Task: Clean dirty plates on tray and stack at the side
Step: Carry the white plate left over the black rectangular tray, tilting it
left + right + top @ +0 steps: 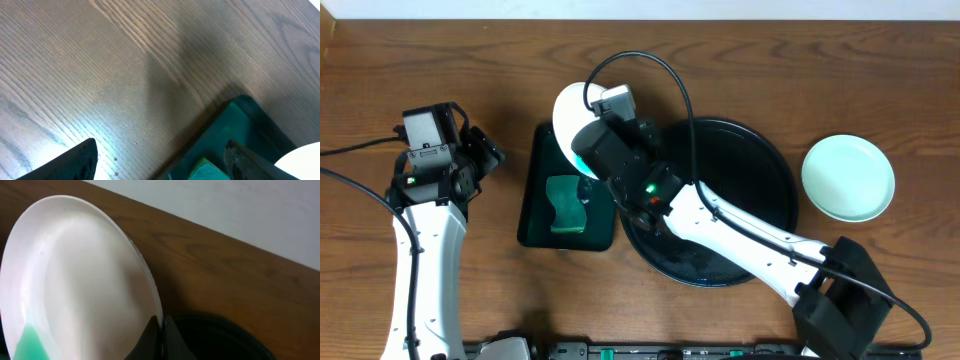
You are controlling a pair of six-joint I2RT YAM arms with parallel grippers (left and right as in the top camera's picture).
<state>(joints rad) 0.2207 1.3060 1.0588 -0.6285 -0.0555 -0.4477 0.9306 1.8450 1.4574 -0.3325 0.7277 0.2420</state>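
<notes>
The wooden table (470, 60) carries all items. The large black tray (750, 150) sits right of centre, and no plate is visible on its exposed surface.

The right arm (740, 235) extends from the near right corner diagonally across the black tray, with its wrist over the tray's left edge. The left arm (420, 240) stands along the left side, with its wrist bent toward the centre.

The green rectangular tray (535, 170) lies just left of the black tray. It likely serves as the cleaning station.

The white plate (570, 115) is held off the surface, tilted steeply, above the far end of the green tray. This tilt probably presents the plate's face for wiping. The mint plate (848, 178) rests flat on the table, just right of the black tray. It appears clean and likely marks the stacking place. A third plate cannot be made out.

The green sponge (565, 207) lies inside the green tray, below the held plate.

The right gripper (161, 332) is clamped narrowly on the white plate's rim, as the right wrist view shows. The left gripper (160, 145) stands wide and holds nothing, above bare wood just beside the green tray's corner. It is judged ready to take the sponge.
</notes>
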